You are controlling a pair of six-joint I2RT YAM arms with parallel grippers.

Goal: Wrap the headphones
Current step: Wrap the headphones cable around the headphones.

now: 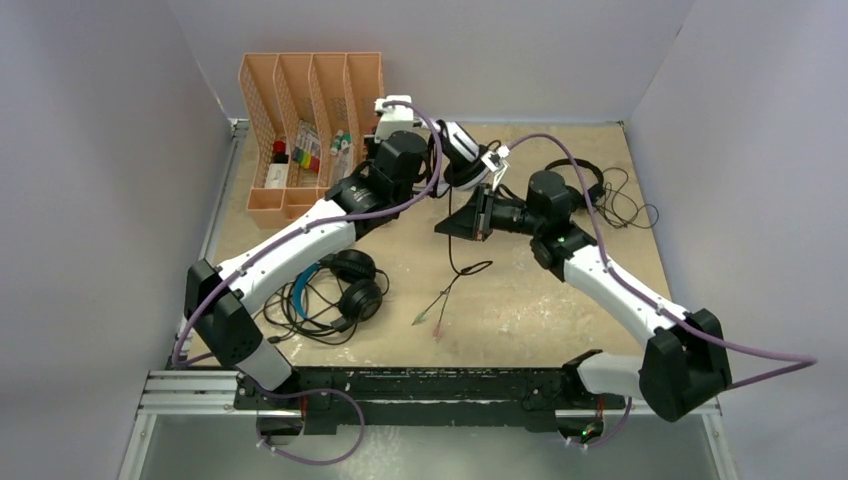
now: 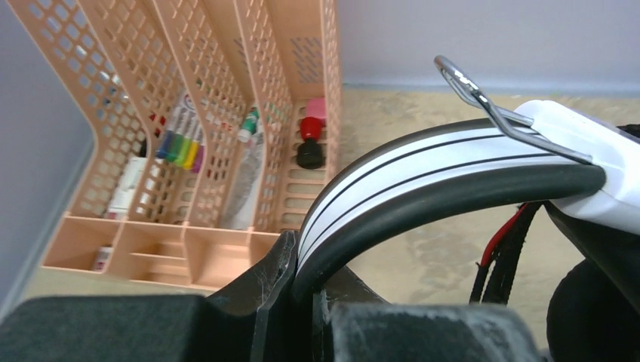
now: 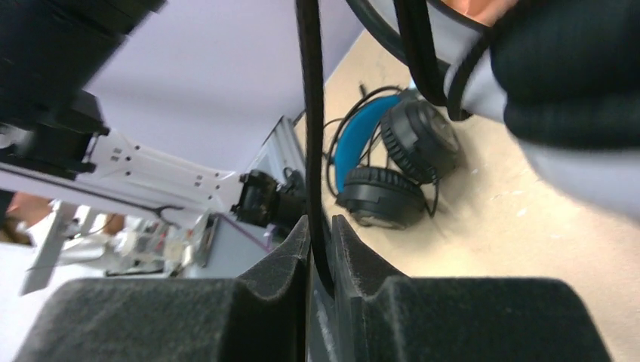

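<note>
Your left hand [image 2: 302, 305] clenches the glossy white-and-black curved headband [image 2: 423, 162], one of three headsets [image 1: 345, 285]; your right hand [image 3: 321, 290] straddles a thin black cable [image 3: 309, 113], grip unclear.

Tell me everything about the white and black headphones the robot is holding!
The white-and-black headphones are held up off the table. Their curved headband is glossy white plastic with thin black stripes, black padding underneath and a bent metal wire at one end. The left gripper clamps the headband. Their thin black cable runs between the right gripper's fingers.
</note>
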